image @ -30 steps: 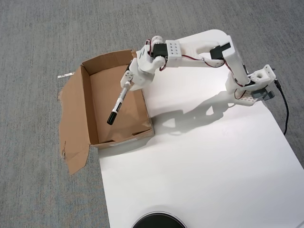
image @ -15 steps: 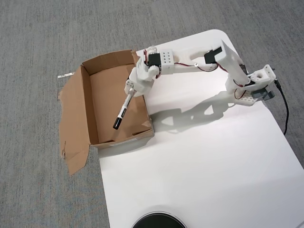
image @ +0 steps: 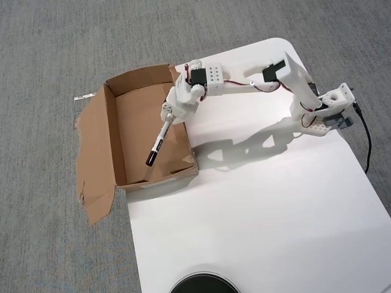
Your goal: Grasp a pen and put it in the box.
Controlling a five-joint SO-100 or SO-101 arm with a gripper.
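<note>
1. The pen is being held by its upper end in the pincer, which is clenched on it, left of the frame's centre in the overhead view.
2. The pen is hanging over the open box, slanted, with its black cap end pointing toward the lower left and its barrel near the box's right wall.
3. Compared with a second ago, the pincer is seen drawn closer to the right wall and the pen's dark end carried lower in the frame; over the last half second no further movement is being recorded.
4. It is being judged that carrying is complete and only release remains; whether the cap is touching the box floor cannot be told.
5. The box is being borne on the white surface, its torn flap spread at the left.
6. A dark round object is being cut off by the bottom edge.
</note>
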